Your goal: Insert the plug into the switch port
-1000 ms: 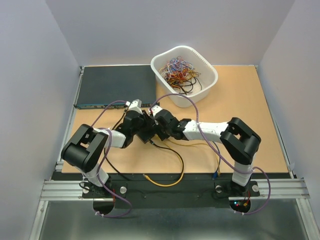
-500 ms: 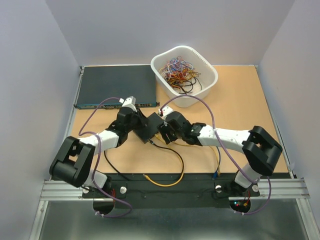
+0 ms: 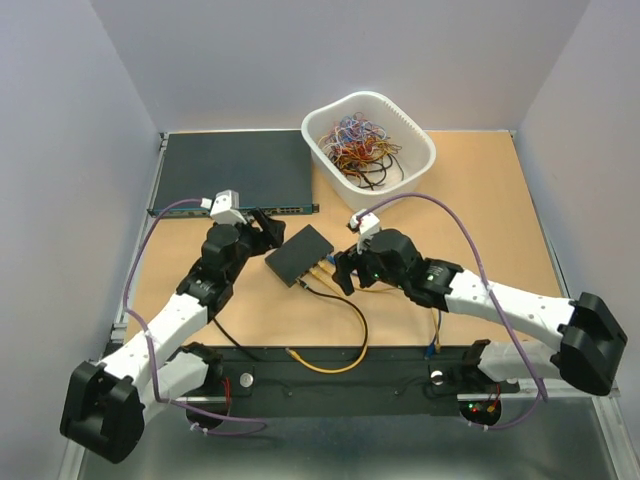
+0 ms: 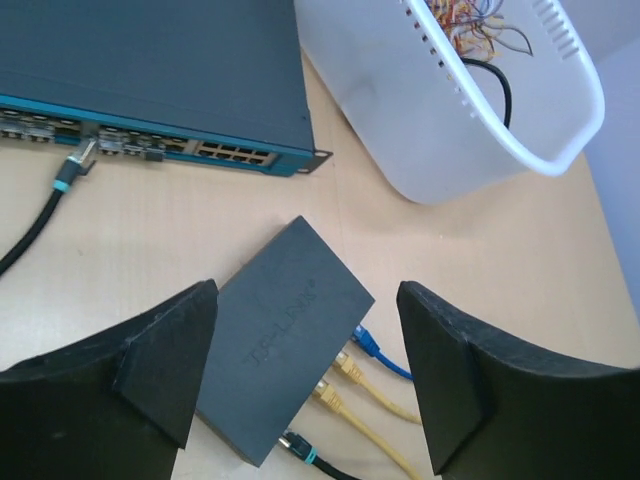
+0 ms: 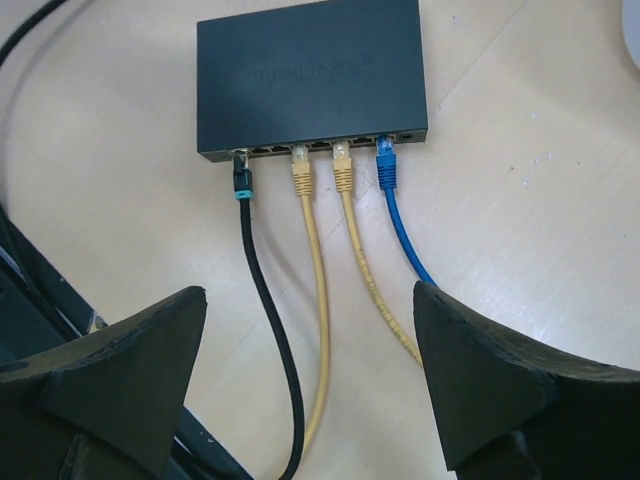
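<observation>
The small black switch [image 3: 299, 253] lies flat on the table, between and apart from both grippers. Its row of switch ports [image 5: 320, 147] faces the right wrist camera. Several plugs sit in it: a black cable's teal-booted plug [image 5: 240, 184], two yellow plugs [image 5: 299, 178] and a blue plug [image 5: 387, 170]. My left gripper [image 3: 262, 226] hangs open just left of the switch [image 4: 280, 340], nothing between its fingers [image 4: 160, 365]. My right gripper [image 3: 345, 268] stands open on the cable side, above the cables [image 5: 318, 300] without touching them.
A wide dark grey rack unit [image 3: 230, 170] with a teal front strip lies at the back left, a black cable plugged into it [image 4: 72, 168]. A white basket [image 3: 424, 160] of tangled wires stands behind the switch. A yellow cable [image 3: 335, 362] loops at the near edge.
Both grippers have opened and drawn back from the switch, the left one to the left, the right one up and slightly to the right. The switch now lies free.
</observation>
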`<action>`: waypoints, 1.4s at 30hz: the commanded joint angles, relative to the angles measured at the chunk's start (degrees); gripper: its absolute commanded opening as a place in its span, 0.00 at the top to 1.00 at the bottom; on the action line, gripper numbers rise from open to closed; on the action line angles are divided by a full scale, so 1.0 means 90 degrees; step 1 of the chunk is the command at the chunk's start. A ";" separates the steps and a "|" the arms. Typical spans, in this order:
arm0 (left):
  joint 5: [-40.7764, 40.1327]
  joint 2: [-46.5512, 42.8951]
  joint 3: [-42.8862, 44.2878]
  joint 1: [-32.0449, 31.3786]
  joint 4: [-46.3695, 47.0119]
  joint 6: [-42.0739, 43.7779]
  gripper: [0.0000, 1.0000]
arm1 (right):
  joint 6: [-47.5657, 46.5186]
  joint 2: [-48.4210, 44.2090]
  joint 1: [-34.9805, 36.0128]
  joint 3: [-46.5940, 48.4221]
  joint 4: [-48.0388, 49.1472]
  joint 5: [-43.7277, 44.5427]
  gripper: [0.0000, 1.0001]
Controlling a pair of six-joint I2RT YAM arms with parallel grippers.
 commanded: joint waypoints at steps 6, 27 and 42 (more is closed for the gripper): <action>-0.1126 -0.1492 -0.0636 0.0030 -0.0579 -0.0097 0.14 | 0.0226 -0.1177 0.0030 -0.0462 0.0249 0.0108 0.10; -0.1781 -0.2863 -0.1554 -0.0282 -0.0384 0.0205 0.17 | 0.1095 -0.3169 0.0030 -0.1654 0.0513 0.0665 0.00; -0.1771 -0.2520 -0.1671 -0.0282 -0.0071 0.0215 0.17 | 0.1847 -0.3091 0.0030 -0.2191 0.0465 0.0362 0.00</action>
